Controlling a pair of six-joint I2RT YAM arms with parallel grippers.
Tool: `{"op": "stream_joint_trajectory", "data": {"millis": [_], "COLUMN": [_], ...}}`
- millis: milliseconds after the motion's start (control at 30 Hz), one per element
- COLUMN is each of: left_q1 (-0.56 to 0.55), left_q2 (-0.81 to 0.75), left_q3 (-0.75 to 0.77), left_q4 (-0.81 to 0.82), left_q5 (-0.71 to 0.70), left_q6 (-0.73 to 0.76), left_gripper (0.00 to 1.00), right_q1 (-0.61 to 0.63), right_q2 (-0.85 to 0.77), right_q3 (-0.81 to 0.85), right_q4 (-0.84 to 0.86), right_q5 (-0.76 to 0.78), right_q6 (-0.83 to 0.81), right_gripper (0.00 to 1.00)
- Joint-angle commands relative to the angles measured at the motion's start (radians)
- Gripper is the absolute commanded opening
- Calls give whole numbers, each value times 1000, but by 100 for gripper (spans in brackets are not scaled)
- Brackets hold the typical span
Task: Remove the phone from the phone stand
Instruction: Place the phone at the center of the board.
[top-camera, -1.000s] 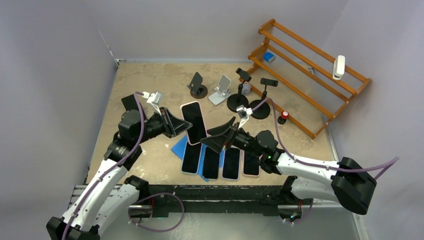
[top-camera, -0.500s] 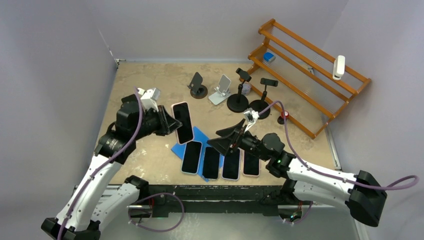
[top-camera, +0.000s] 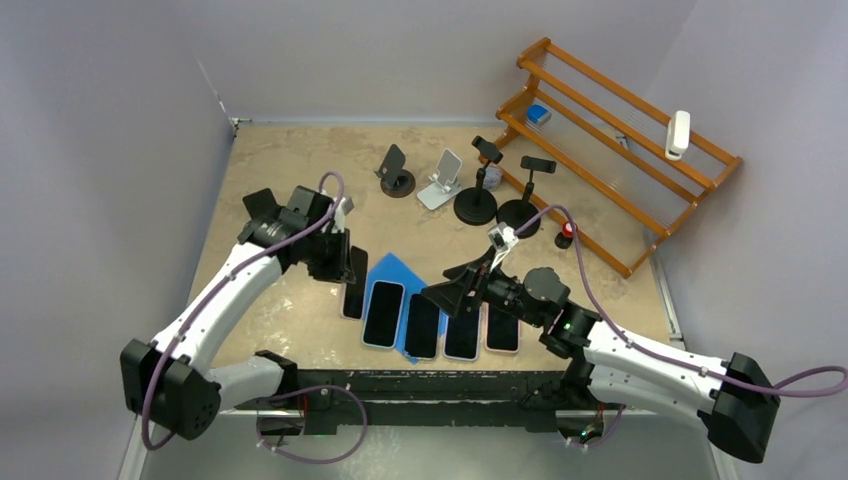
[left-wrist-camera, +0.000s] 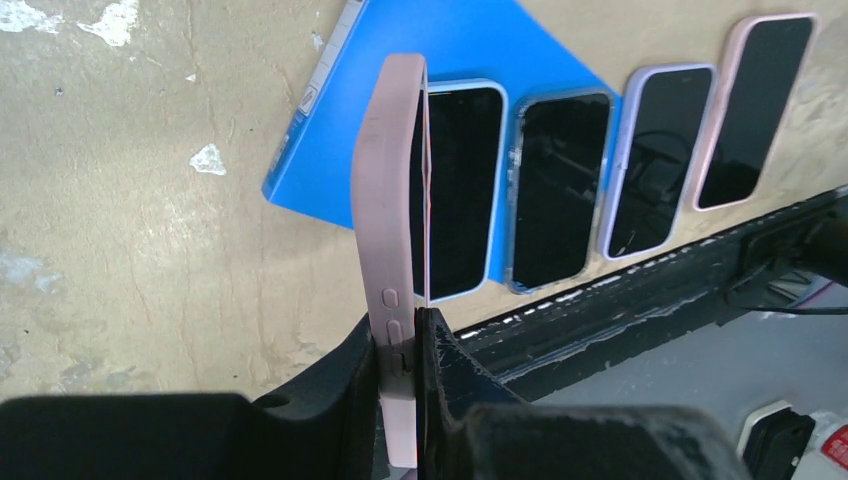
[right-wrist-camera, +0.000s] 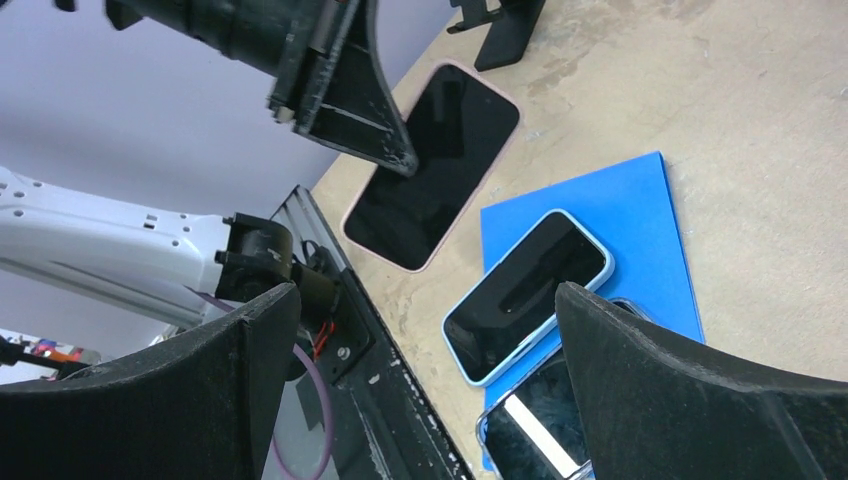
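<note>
Phone (left-wrist-camera: 388, 200) edge-on between jaws of left gripper (left-wrist-camera: 398, 338)

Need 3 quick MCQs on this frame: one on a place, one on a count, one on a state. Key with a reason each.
1. Where is the phone that the left gripper holds?
A. On the wooden rack
B. At the left end of the row of phones
C. On the white stand

2. How many phones lie in that row, not counting the held one?
A. Two
B. Four
C. Six

3. What state is the right gripper in?
A. Open, holding nothing
B. Shut on a phone
C. Shut on a stand

Key:
1 B: the top view shows it just left of the blue-cased phone.
2 B: the left wrist view shows four side by side.
3 A: its fingers stand wide apart with nothing between them.
</note>
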Motion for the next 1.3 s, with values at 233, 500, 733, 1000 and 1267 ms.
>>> {"op": "stream_joint_trajectory", "data": {"millis": [233, 500, 733, 1000, 1267], "left_q1": [6, 12, 12, 12, 13], "left_q2": [268, 317, 329, 347, 371], "left_q3": [65, 60, 59, 61, 60], "left_q4": [18, 47, 46, 18, 5], "left_q5": [-57, -50, -43, -48, -52], "left_q6": [112, 114, 116, 118, 110], "left_gripper": [0, 0, 0, 4, 27], "right_q1": [2, 2, 2, 2, 2], "right_q2": [-102, -117, -115, -83, -62], "right_q3": [3, 0, -8, -9, -4], "right_q4": [-39, -45, -47, -26, -14], "right_q5": [38, 43, 47, 44, 39], "right_q6": [-46, -63, -60, -57, -60], "right_gripper": [98, 98, 98, 98, 98]}}
